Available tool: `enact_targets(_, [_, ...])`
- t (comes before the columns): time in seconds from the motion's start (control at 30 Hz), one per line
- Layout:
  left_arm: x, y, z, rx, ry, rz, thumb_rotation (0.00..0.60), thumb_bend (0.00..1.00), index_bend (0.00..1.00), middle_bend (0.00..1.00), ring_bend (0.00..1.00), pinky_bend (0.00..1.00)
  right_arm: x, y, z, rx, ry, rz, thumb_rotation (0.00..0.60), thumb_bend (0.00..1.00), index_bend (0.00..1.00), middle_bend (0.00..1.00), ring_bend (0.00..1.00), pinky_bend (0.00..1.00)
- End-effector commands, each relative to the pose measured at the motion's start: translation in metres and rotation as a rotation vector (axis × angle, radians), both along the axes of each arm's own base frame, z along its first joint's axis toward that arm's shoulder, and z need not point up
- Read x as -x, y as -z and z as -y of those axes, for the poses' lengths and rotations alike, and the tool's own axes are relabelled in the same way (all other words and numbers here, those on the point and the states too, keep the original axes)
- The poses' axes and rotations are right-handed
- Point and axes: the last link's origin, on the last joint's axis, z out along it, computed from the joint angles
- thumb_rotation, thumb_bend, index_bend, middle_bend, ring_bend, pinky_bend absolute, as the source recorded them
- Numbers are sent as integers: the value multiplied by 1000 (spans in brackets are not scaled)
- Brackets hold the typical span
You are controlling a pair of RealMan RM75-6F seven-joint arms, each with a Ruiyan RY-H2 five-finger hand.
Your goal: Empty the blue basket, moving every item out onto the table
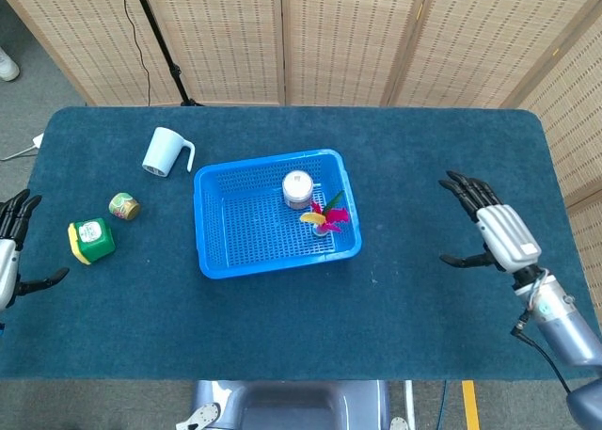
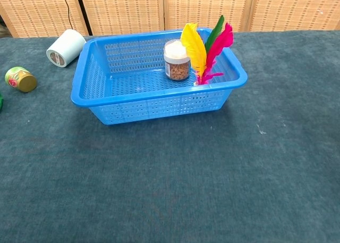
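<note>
The blue basket [image 1: 235,261] [image 2: 106,102] sits mid-table. Inside it stand a white-lidded jar [image 1: 297,188] [image 2: 177,59] and a shuttlecock with yellow, green and pink feathers [image 1: 324,215] [image 2: 204,46]. On the cloth to its left lie a yellow-and-green container [image 1: 90,240] and a small green can [image 1: 123,205] [image 2: 20,79]. My left hand [image 1: 9,251] is open at the table's far left edge, apart from the container. My right hand [image 1: 494,230] hovers open over the right side of the table, well away from the basket. Neither hand shows in the chest view.
A pale blue mug [image 1: 165,151] [image 2: 65,40] lies on its side behind the basket's left corner. Wicker screens stand behind the table, with a stand leg [image 1: 160,35] at the back left.
</note>
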Motion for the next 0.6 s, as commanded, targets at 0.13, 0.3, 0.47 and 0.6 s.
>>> enact_targets(0.13, [0,-3,5,25,24,-2,600,29,0,0,0,0,-59,23,46,-69,-58,18,600,0,0,0,0,0])
enact_targets(0.3, [0,-10,8,1,37,-2,600,28,0,0,0,0,-82,45,74,-120,-50,8,600,0,0,0,0,0])
enact_targets(0.47, [0,-14,9,-10,42,6,600,29,0,0,0,0,-106,77,96,-215,-14,36,600,0,0,0,0,0])
enact_targets(0.6, [0,-15,10,-10,43,8,600,29,0,0,0,0,-116,103,108,-293,13,13,600,0,0,0,0,0])
